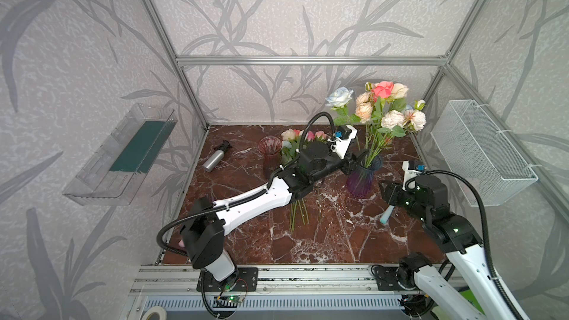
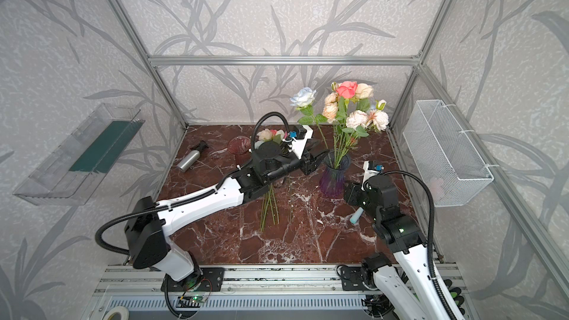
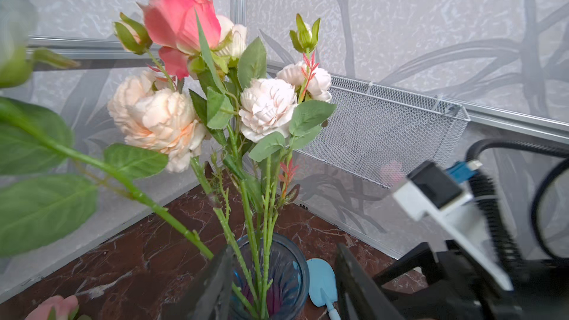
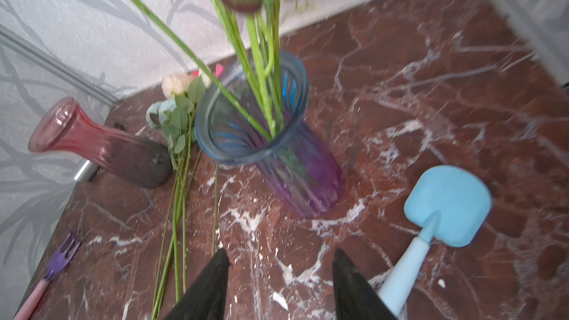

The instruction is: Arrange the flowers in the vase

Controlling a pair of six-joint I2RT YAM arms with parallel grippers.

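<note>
Up at the rim of the blue vase (image 1: pixel 363 177) with the left claw (image 3: pixel 284 247), spread apart, gripping nothing. Same for the right claw (image 4: pixel 280 250): spread, empty, well above the table (image 1: pixel 308 241) beside that vase. Most flowers (image 1: pixel 391 118) standing in the blue vase; a few loose flowers (image 1: pixel 295 136) lying flat by the red vase (image 1: pixel 270 152).

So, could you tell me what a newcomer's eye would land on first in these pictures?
A bunch of coral, peach and cream flowers standing in a ribbed blue-to-purple glass vase, back right on the dark red marble table. The left gripper, jaws open, sits at that vase's rim. More flowers lie flat beside an empty pink glass vase further left.
</note>
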